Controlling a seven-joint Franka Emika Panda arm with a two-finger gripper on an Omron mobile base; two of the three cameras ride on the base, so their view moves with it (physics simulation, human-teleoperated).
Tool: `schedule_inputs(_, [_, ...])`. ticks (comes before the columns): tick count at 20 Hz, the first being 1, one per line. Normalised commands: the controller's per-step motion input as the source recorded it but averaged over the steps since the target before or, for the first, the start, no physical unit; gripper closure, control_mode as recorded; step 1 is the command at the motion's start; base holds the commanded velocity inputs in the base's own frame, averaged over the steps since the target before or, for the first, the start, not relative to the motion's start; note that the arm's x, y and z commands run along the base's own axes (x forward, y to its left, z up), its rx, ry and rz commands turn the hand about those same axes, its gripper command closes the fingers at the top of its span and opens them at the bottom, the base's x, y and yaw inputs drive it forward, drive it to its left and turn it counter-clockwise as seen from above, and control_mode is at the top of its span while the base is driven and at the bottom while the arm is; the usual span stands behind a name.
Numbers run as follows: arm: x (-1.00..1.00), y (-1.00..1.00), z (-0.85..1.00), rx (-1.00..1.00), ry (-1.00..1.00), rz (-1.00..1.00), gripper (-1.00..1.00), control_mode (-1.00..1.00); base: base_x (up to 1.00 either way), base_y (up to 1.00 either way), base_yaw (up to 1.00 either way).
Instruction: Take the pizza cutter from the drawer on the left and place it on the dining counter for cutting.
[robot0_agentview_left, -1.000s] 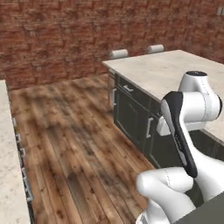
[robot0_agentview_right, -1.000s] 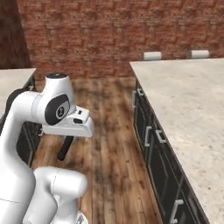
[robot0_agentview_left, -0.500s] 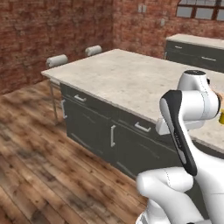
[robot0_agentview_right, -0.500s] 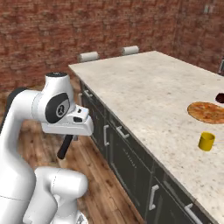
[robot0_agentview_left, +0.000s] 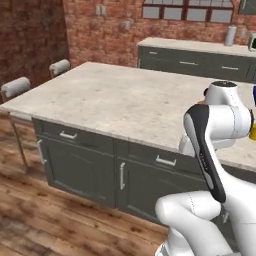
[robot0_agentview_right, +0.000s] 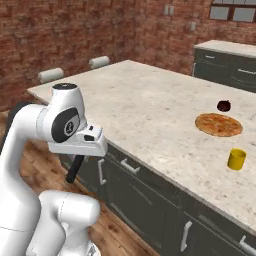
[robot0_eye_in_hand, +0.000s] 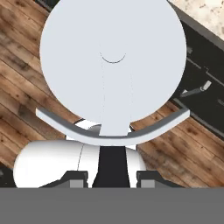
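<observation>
The two stools (robot0_agentview_right: 51, 75) stand at the far left end of the dining counter (robot0_agentview_right: 150, 105), clear of the side the robot faces, so the near edge looks free for a reach. The pizza cutter (robot0_eye_in_hand: 113, 65) is not on the dining counter yet. It is clamped in the gripper (robot0_eye_in_hand: 112, 177), with the black handle pinched between the closed fingertips (robot0_eye_in_hand: 74, 177) and the pale round blade standing out beyond them. It is probably held by the handle so it can be laid flat and let go cleanly. It sits below the dining counter's top, in front of its dark base and over the wooden floor. The arm is folded tight against its own body, elbow high, with the hand tucked low and aimed down. This looks like a carrying pose rather than a placing one. Further right on the dining counter's top lie the pizza (robot0_agentview_right: 218, 124) and, nearer the front edge, a yellow cup (robot0_agentview_right: 236, 159). A spot near the pizza would suit cutting, and reaching it calls for the arm to lift and extend.
</observation>
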Motion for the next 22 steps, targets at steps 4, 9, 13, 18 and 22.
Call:
schedule_inputs(4, [0.0, 0.0, 0.0, 0.0, 0.0, 0.0, 1.0, 1.0, 0.54, 0.48, -0.52])
schedule_inputs(9, [0.0, 0.0, 0.0, 0.0, 0.0, 0.0, 1.0, 1.0, 0.44, 0.48, -0.54])
schedule_inputs(13, [0.0, 0.0, 0.0, 0.0, 0.0, 0.0, 1.0, 1.0, 0.48, 0.52, -0.55])
schedule_inputs(18, [0.0, 0.0, 0.0, 0.0, 0.0, 0.0, 1.0, 1.0, 0.53, 0.5, -0.51])
schedule_inputs(22, [0.0, 0.0, 0.0, 0.0, 0.0, 0.0, 1.0, 1.0, 0.61, 0.29, -0.42])
